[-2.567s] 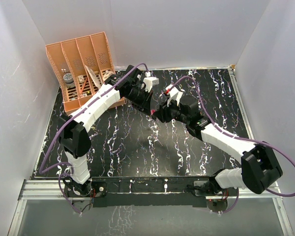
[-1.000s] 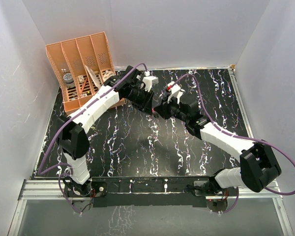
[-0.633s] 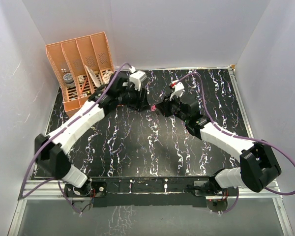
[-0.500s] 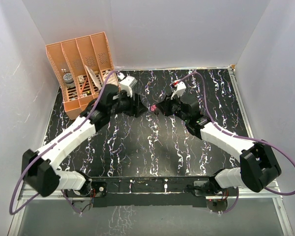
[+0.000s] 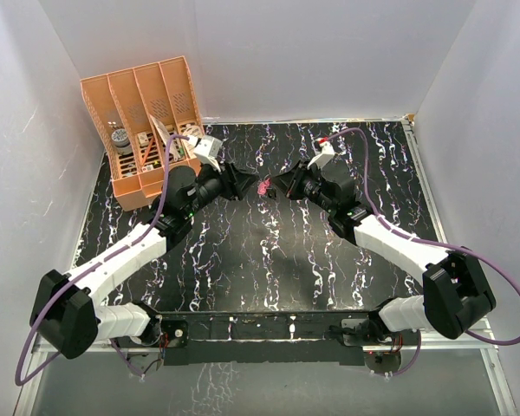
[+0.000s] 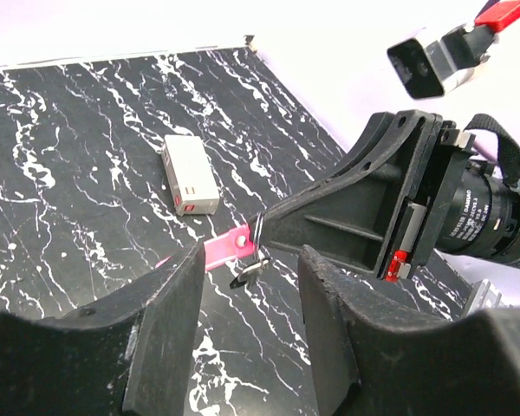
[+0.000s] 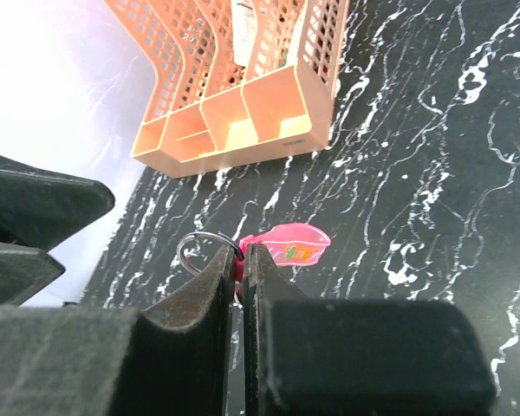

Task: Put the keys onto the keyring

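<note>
One keyring [image 6: 228,250] plus one key [image 6: 247,276], tight in right claw [image 7: 241,251]; left claw [image 6: 250,264] apart; one white box [image 6: 189,173].

Orange organizer [image 5: 175,91], white box [image 6: 189,173]

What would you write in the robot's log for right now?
right jaws: shut on keyring, held off table | left jaws: open, empty, facing keyring | white box: on table

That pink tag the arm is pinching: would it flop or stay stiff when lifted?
Probably fairly stiff: the pink tag juts sideways from the right gripper without drooping. Likely light, since a thin fingertip pinch holds it. Its metal ring might swing freely.
</note>
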